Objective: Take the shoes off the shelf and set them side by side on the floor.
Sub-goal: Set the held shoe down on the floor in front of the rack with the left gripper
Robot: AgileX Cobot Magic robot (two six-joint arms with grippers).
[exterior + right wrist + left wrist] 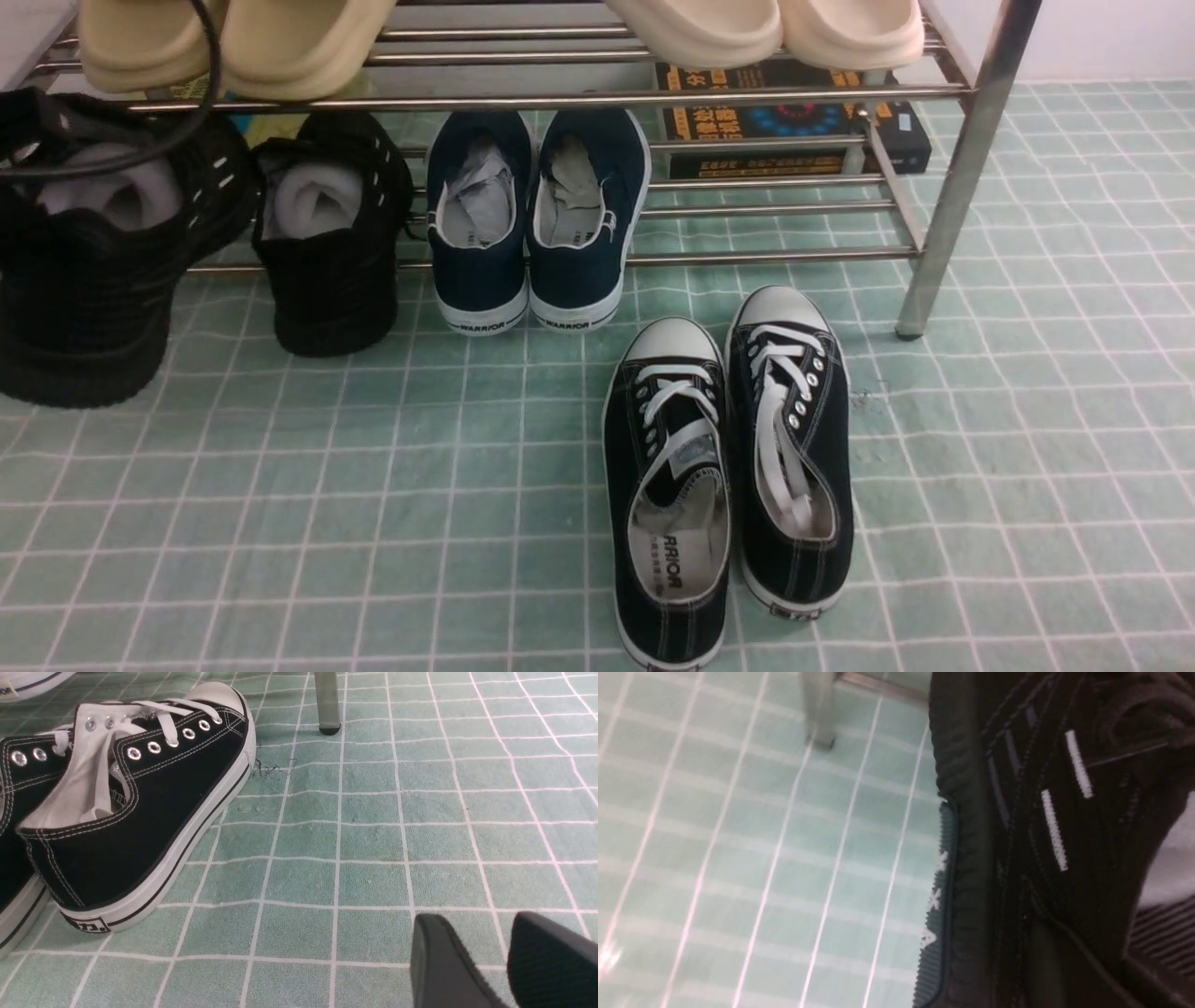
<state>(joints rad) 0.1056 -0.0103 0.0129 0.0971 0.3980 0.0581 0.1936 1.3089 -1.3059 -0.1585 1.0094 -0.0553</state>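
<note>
Nearest us, our right pincer (pixel 481 933) hangs over the floor (pixel 420 485), fingers moderately parted, nothing between them; near it, at 5 o'clock, the black canvas pair (pixel 672 448) stands on the floor; at 9 o'clock one black knit shoe (pixel 84 280) is held up in the air in front of the shelf (pixel 962 159), a ribbed pad (pixel 1164 933) of our left pincer against it, as that pincer grips it; its mate (pixel 327 271), at 10 o'clock, lies on the lower tier, heel past the front rod, beside the navy pair (pixel 485 271); cream slippers (pixel 280 47) lie above.
</note>
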